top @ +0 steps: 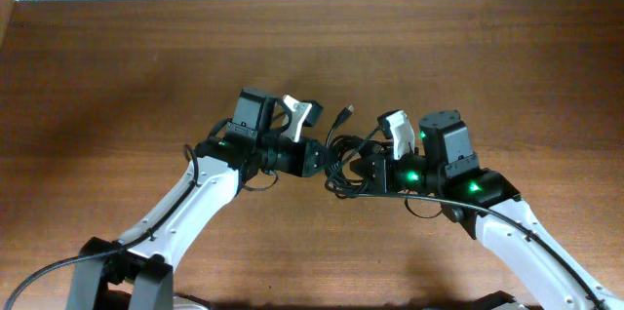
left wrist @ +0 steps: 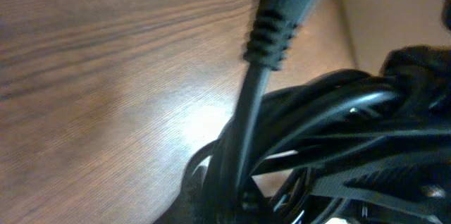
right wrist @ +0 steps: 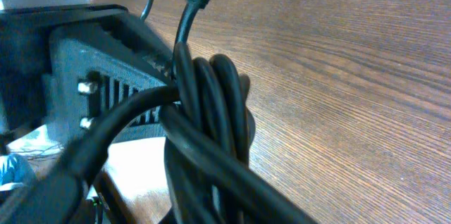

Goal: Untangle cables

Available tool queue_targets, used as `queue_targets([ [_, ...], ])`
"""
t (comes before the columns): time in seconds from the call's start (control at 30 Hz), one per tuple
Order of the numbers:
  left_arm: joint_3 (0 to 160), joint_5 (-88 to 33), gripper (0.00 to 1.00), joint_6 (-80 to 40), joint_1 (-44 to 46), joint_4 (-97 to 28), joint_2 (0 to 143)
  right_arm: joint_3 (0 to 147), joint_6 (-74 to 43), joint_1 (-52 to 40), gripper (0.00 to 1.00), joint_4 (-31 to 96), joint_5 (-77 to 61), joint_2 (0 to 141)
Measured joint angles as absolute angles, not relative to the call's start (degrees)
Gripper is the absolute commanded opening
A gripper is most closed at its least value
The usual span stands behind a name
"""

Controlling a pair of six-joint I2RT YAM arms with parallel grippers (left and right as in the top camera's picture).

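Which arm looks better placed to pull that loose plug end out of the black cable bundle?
Probably left: the loose black plug of the thin black cables rises right before its wrist camera.

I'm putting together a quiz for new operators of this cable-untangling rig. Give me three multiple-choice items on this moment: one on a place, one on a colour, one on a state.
1. Where are the cables?
A. Between the left gripper and the right gripper
B. Alone in a far corner
C. Hanging off the front edge

2. What colour are the cables?
A. White
B. Black
C. Red

3. How do the cables lie?
A. Apart, in straight lines
B. Each in its own neat coil
C. Bunched together in one tangle

Answers:
1 A: the overhead view shows both arms meeting at the bundle.
2 B: every view shows black cords.
3 C: both wrist views show cords looped over one another.
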State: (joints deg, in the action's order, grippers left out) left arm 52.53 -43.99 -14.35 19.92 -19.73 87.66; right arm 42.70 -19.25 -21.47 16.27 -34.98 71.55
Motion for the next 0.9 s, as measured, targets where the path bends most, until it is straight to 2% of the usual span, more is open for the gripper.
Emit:
queue_targets([
  [0.17,52.6,-40.2,0.99,-14.8,18.9,-24.4,87.7,42.7,-19.3,-21.0,0.04,18.0,-35.1,71.0],
  [0.27,52.6,-40.8,0.99,-14.3,18.9,-27.3,86.5,42.7,-19.8,-17.5,0.04,20.8,-36.0,69.2],
  [0.53,52.8,-35.6,0.99,-8.3,22.0,-31.7,64.9,42.7,-21.0,-7.1,0.04,21.3,-48.9,67.4],
  [0.77,52.9,-32.0,0.99,-24.5,27.6,-35.4,61.8,42.5,-14.7,-6.9,0.04,8.7,-52.3,67.4],
  [0.9,52.9,-26.1,0.99,-33.7,32.1,-35.0,62.0,42.5,-9.9,-6.9,0.04,4.3,-52.8,67.4],
])
